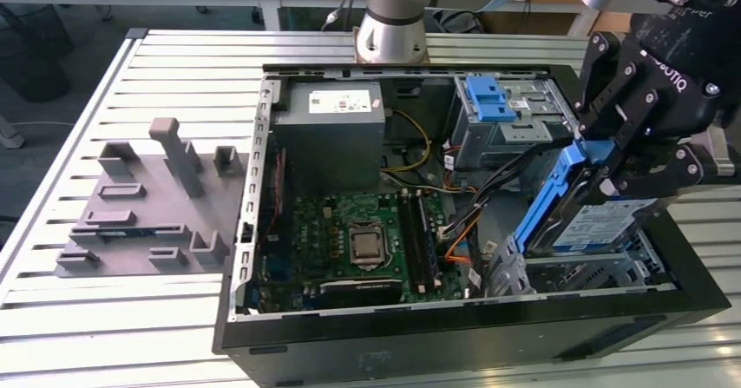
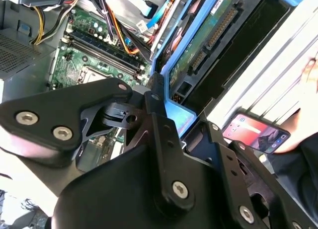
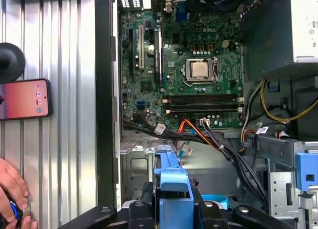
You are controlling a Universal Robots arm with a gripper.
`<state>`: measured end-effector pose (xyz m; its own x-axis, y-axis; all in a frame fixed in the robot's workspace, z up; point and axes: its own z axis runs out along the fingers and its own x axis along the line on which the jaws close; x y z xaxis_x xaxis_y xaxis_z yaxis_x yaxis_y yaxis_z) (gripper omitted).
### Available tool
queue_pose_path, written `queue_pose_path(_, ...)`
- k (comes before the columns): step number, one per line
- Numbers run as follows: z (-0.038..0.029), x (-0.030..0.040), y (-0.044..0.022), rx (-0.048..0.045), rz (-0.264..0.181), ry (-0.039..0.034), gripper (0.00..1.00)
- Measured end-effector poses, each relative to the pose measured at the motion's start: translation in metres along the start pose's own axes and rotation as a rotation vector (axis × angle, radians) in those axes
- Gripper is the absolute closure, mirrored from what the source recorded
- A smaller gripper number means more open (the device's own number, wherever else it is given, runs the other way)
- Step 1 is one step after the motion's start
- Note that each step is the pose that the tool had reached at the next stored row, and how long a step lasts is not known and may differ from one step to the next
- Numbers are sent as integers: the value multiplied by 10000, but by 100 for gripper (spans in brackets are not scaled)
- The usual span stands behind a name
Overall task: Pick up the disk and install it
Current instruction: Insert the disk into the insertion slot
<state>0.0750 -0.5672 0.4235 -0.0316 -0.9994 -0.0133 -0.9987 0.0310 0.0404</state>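
Note:
The disk (image 1: 593, 225) is a silver drive with a white-and-blue label and a bright blue frame. It hangs steeply tilted over the metal drive cage (image 1: 585, 273), at the corner of the open computer case (image 1: 463, 336) on the exterior view's right. My black gripper (image 1: 619, 175) is shut on its upper end, fingers pressing on the blue frame. In the first wrist view the blue frame (image 3: 171, 182) sticks out from between my gripper (image 3: 171, 201). In the second wrist view the disk's underside (image 2: 198, 52) with its circuit board runs past the gripper's black links.
Inside the case lie the green motherboard (image 1: 359, 232), a grey power supply box (image 1: 336, 132), loose cables (image 1: 463, 201) and a blue latch (image 1: 492, 97) on the upper bay. A grey fixture (image 1: 145, 206) sits on the slatted table. A phone (image 3: 25, 99) and a person's hand (image 3: 12, 189) lie beside the case.

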Motion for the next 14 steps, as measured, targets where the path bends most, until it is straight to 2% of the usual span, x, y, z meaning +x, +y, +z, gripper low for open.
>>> queue_pose_path(6,45,0,-34,-123,24,2,64)
queue_pose_path(14,127,0,-64,-163,32,2,64)
